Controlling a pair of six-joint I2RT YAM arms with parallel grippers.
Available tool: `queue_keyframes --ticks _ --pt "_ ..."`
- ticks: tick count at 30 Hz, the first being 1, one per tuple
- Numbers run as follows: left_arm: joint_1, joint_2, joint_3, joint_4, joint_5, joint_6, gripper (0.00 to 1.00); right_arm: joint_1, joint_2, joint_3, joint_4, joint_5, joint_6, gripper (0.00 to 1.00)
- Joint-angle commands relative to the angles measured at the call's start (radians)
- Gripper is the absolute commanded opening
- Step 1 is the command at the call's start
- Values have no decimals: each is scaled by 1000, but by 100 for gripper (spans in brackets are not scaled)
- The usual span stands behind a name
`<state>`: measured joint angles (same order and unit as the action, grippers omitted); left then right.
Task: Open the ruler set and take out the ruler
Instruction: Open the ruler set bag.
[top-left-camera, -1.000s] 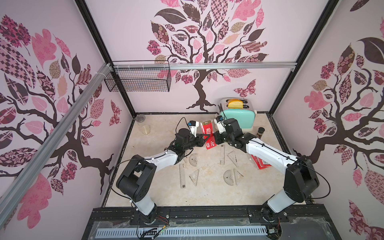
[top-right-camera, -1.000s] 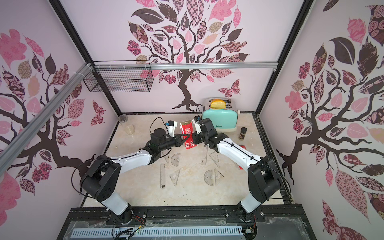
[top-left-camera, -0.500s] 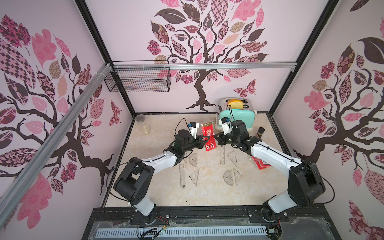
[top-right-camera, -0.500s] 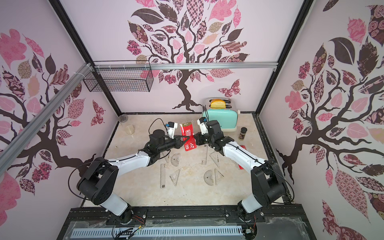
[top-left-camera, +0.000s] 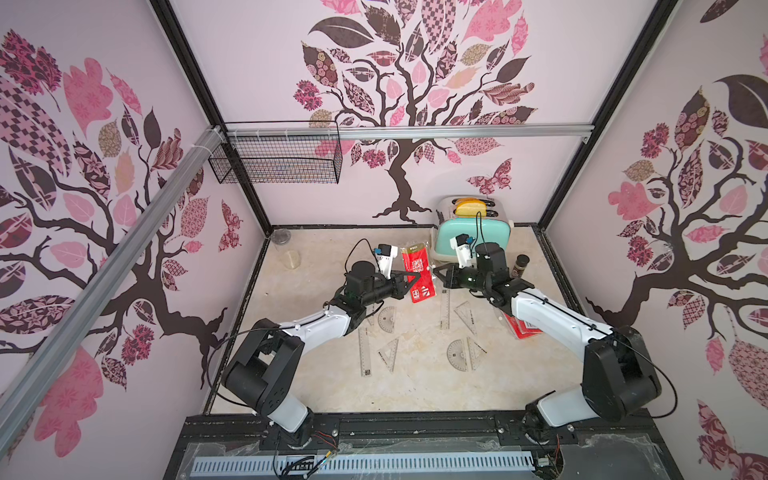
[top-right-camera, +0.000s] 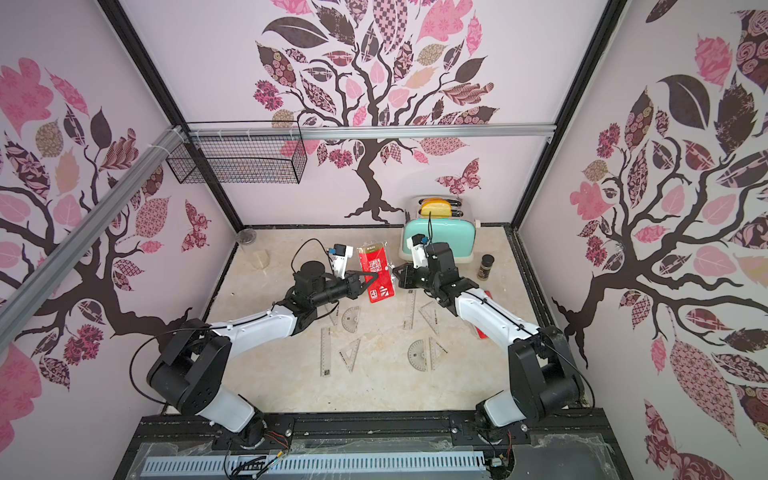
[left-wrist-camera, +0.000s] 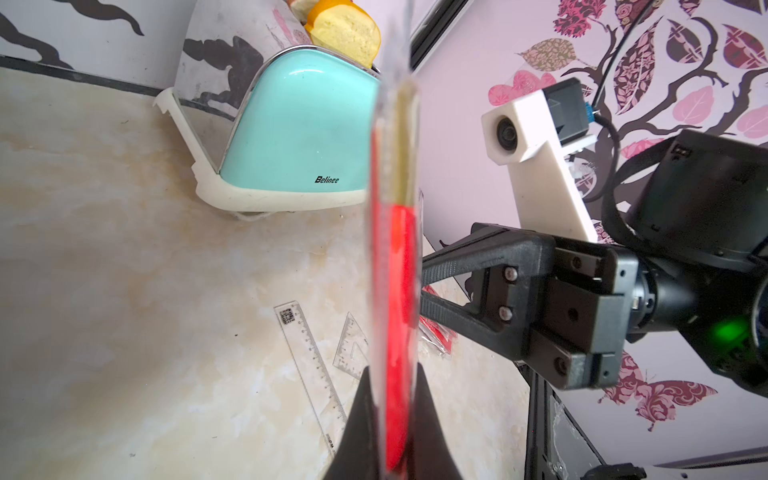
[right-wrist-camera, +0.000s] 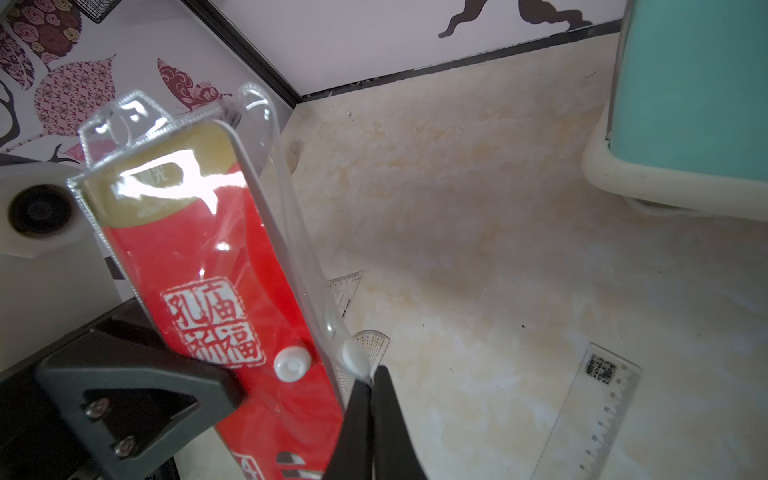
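The ruler set (top-left-camera: 419, 274) (top-right-camera: 376, 274), a red card in a clear pouch, hangs upright above the table's middle. My left gripper (top-left-camera: 412, 279) (left-wrist-camera: 393, 374) is shut on its lower half from the left. My right gripper (top-left-camera: 435, 272) (right-wrist-camera: 370, 386) is shut on the edge of the clear flap (right-wrist-camera: 282, 216), which stands away from the pouch (right-wrist-camera: 216, 270). The two white snap halves (right-wrist-camera: 292, 363) sit apart. The ruler inside is hidden behind the red card.
Several loose clear rulers (top-left-camera: 365, 351), protractors (top-left-camera: 457, 354) and set squares (top-left-camera: 388, 353) lie on the table below the arms. Another red pack (top-left-camera: 523, 328) lies under my right arm. A mint toaster (top-left-camera: 473, 239), a spice jar (top-left-camera: 520, 266) and a cup (top-left-camera: 291, 258) stand at the back.
My right arm has drawn back to the right, with its gripper still shut on the flap. The pouch and my left gripper have stayed nearly in place.
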<state>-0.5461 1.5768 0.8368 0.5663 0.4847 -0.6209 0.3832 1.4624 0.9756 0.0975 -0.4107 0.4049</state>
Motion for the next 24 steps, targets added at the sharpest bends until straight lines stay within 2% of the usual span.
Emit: queue_keyframes --ticks 1,7,8,10,11,14,18,20,21,22,24 --pt "13 -35 -27 -8 28 15 0 -64 -40 -3 75 143 41 0" --pt "13 -38 -19 -14 38 29 0 -64 -52 16 32 67 -25 0" --pt "14 -40 -17 -16 42 37 0 -64 -58 14 30 42 -50 3" --pt "14 -44 -9 -22 52 48 0 -65 -65 27 -10 -16 -115 24" --pt "13 -44 -4 -23 59 54 0 -64 -67 34 -30 -39 -141 30" --pt "14 -44 10 -27 67 59 0 -65 -76 42 -76 -74 -205 42" --pt "11 -40 26 -35 69 64 0 -64 -97 33 -80 -110 -231 52" --pt "12 -34 32 -39 69 64 0 -63 -98 36 -86 -135 -235 60" --pt "10 -32 35 -39 72 65 0 -58 -96 42 -90 -149 -239 87" --pt "10 -32 35 -39 71 66 0 -50 -95 46 -94 -156 -243 99" --pt "9 -31 36 -39 69 67 0 -26 -93 59 -110 -133 -256 99"
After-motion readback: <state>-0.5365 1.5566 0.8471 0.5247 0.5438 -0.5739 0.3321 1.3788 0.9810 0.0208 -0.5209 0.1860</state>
